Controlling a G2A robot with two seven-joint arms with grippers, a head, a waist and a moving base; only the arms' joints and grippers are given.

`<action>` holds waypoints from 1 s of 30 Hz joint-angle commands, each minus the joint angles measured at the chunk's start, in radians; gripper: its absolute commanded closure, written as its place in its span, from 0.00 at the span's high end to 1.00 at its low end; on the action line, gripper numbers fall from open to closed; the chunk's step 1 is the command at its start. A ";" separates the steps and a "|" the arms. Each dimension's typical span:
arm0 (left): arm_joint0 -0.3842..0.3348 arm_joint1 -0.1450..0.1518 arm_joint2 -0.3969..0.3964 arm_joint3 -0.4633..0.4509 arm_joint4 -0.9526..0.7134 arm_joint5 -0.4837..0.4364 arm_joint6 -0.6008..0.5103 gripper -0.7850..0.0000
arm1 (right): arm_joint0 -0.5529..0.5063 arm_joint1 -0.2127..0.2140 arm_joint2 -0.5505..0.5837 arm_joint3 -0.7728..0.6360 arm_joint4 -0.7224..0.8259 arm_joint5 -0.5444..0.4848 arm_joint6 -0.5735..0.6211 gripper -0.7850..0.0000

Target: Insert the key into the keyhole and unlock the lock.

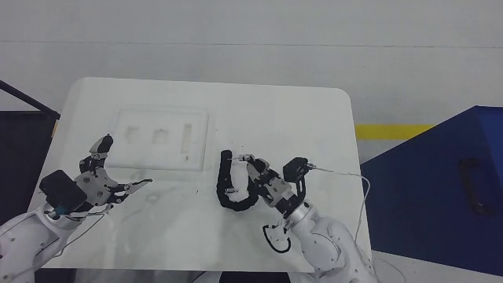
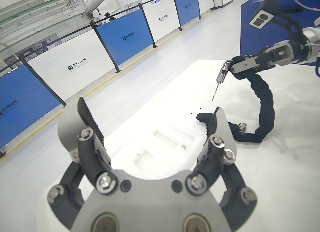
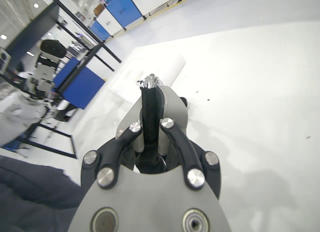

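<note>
A big work hall, like a robot lab, is shown. Rows of blue and white wall panels [image 2: 82,62] are set up on a shiny pale floor [image 2: 215,32]. Pipes [image 2: 50,2] and lamps [image 3: 36,5] are hung under a high roof.

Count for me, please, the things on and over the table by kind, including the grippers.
2 grippers: left gripper, right gripper
1 key, held by the right gripper
1 black cable lock
1 white foam tray
Total: 5
</note>
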 commanded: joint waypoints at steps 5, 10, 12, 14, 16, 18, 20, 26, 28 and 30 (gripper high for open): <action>0.000 0.000 0.000 0.000 0.000 0.000 0.000 1.00 | 0.040 0.001 0.038 0.072 0.265 0.063 0.119 0.00; 0.000 0.000 0.000 0.000 0.000 0.000 0.000 1.00 | 0.045 0.005 0.036 0.082 0.185 0.190 0.146 0.47; 0.000 0.000 0.000 0.000 0.000 0.000 0.000 1.00 | 0.035 0.006 0.027 0.061 0.144 0.244 0.133 1.00; 0.000 0.000 0.000 0.000 0.000 0.000 0.000 1.00 | 0.018 0.010 0.021 0.020 0.028 0.323 0.116 1.00; 0.000 0.000 0.000 0.000 0.000 0.000 0.000 1.00 | -0.004 0.013 0.021 -0.024 -0.043 0.388 0.106 1.00; 0.000 0.000 0.000 0.000 0.000 0.000 0.000 1.00 | -0.041 0.018 0.016 -0.102 -0.158 0.455 0.082 1.00; 0.000 0.000 0.000 0.000 0.000 0.000 0.000 1.00 | -0.088 0.022 0.009 -0.205 -0.295 0.528 0.017 1.00; 0.000 0.000 0.000 0.000 0.000 0.000 0.000 1.00 | -0.262 0.034 -0.066 -0.414 -0.688 0.677 -0.206 1.00; 0.000 0.000 0.000 0.000 0.000 0.000 0.000 1.00 | -0.294 0.035 -0.095 -0.439 -0.727 0.675 -0.237 1.00; 0.000 0.000 0.000 0.000 0.000 0.000 0.000 1.00 | -0.293 0.035 -0.093 -0.438 -0.724 0.678 -0.237 0.99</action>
